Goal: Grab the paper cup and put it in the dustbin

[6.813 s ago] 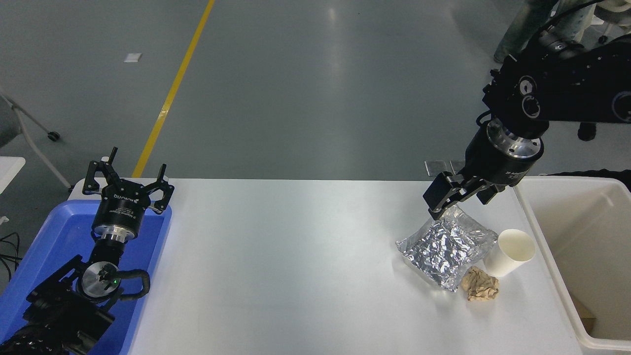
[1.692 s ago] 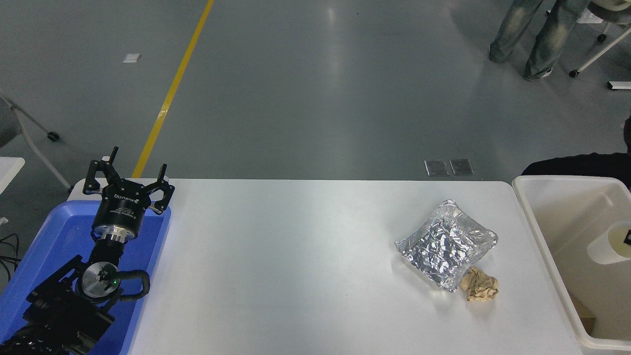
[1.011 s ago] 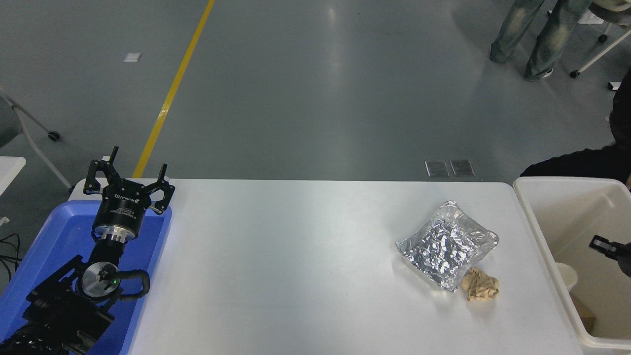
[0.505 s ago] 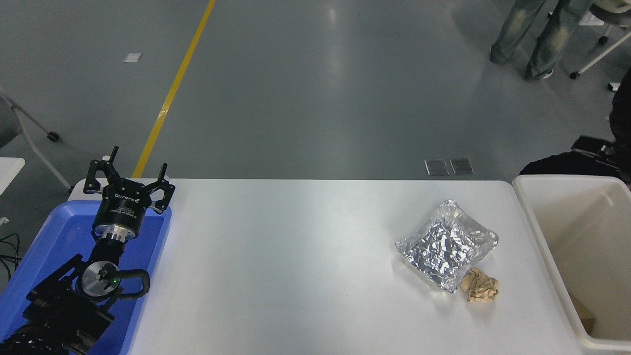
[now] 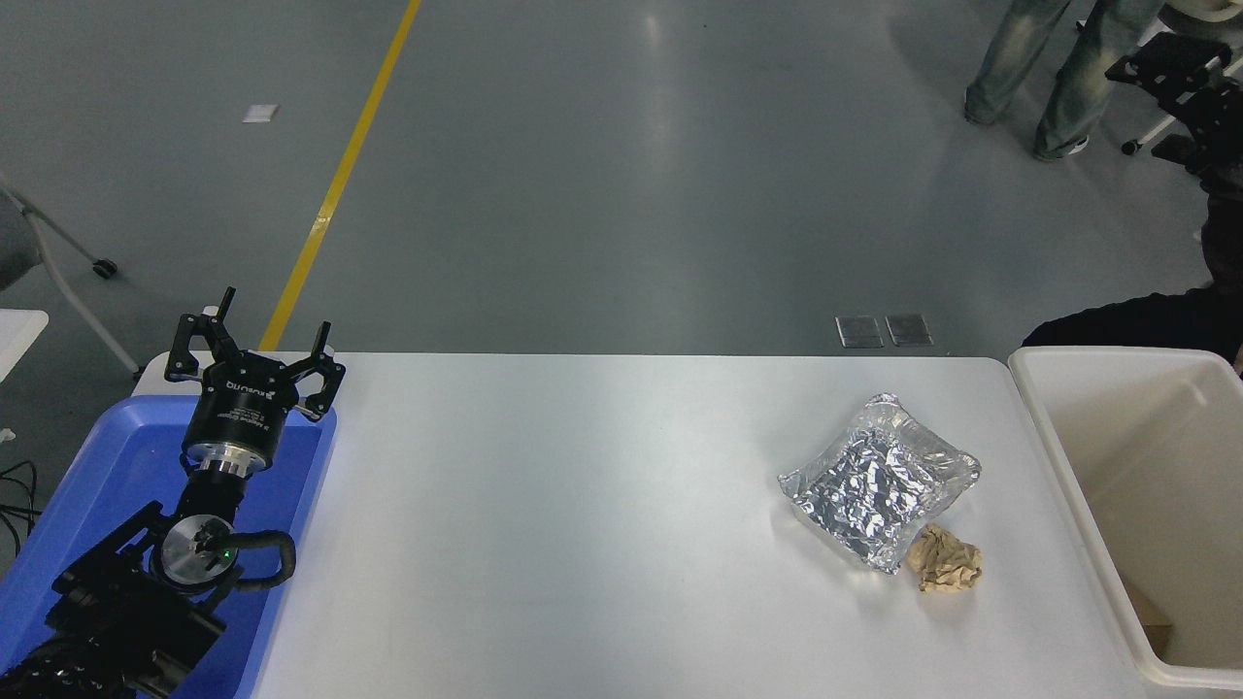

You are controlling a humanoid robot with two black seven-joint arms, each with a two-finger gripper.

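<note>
The dustbin (image 5: pixel 1060 456), a large off-white tub, stands at the table's right end. The paper cup does not show anywhere on the table or in the visible part of the dustbin. My right gripper (image 5: pixel 1151 109) is high at the top right edge, far above and behind the dustbin, open and empty. My left gripper (image 5: pixel 252 345) is parked open over the blue tray (image 5: pixel 117 456) at the lower left.
A crinkled silver foil pouch (image 5: pixel 879 481) and a crumpled tan paper ball (image 5: pixel 945 559) lie on the white table (image 5: pixel 583 505) near the dustbin. A brown scrap (image 5: pixel 1151 610) lies in the dustbin's bottom. A person's legs (image 5: pixel 1029 78) stand on the floor at the top right.
The cup was let go into the dustbin and no longer shows. My right gripper has risen from over the dustbin to the top right edge.
</note>
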